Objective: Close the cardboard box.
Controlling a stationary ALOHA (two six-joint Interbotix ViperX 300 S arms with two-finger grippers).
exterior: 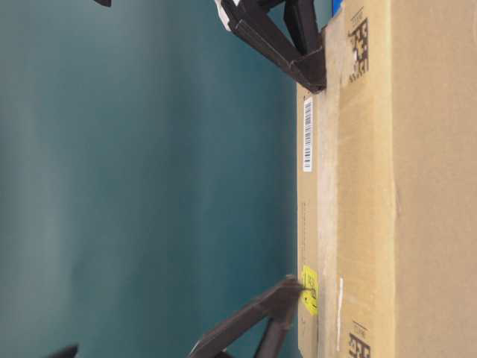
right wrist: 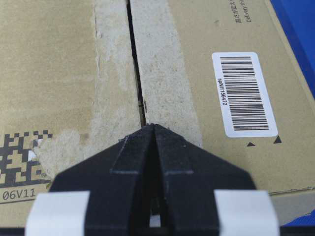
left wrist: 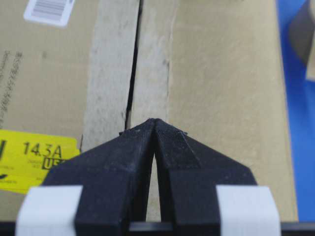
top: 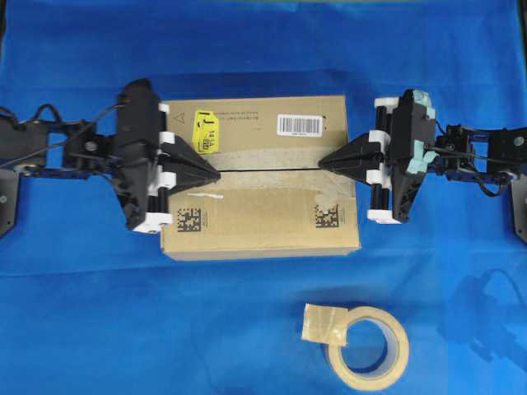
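Both of our grippers rest tip-down on the top of the cardboard box (top: pixel 260 177), and both have their fingers pressed together with nothing between them. Our left gripper (top: pixel 216 174) points inward from one end of the box, its tip sitting right on the dark seam (left wrist: pixel 134 83) where the two top flaps meet; just to one side of its fingers we see the yellow sticker (left wrist: pixel 34 160) printed 143A. Our right gripper (top: pixel 322 162) faces it from the opposite end, tip on the same seam, with the white barcode label (right wrist: pixel 244 93) beside it on one flap and a black square code (right wrist: pixel 22 160) on the other flap. Between the two tips the flaps lie flat and nearly meet, leaving only a thin slit, so we cannot see whether anything is inside the box. Pale strips of old tape residue (right wrist: pixel 162 73) run along both edges of the slit. Beyond the box, on the blue cloth (top: pixel 99 329) on the side of the flap with the square codes, lies a beige tape roll (top: pixel 368 347), well apart from both grippers.
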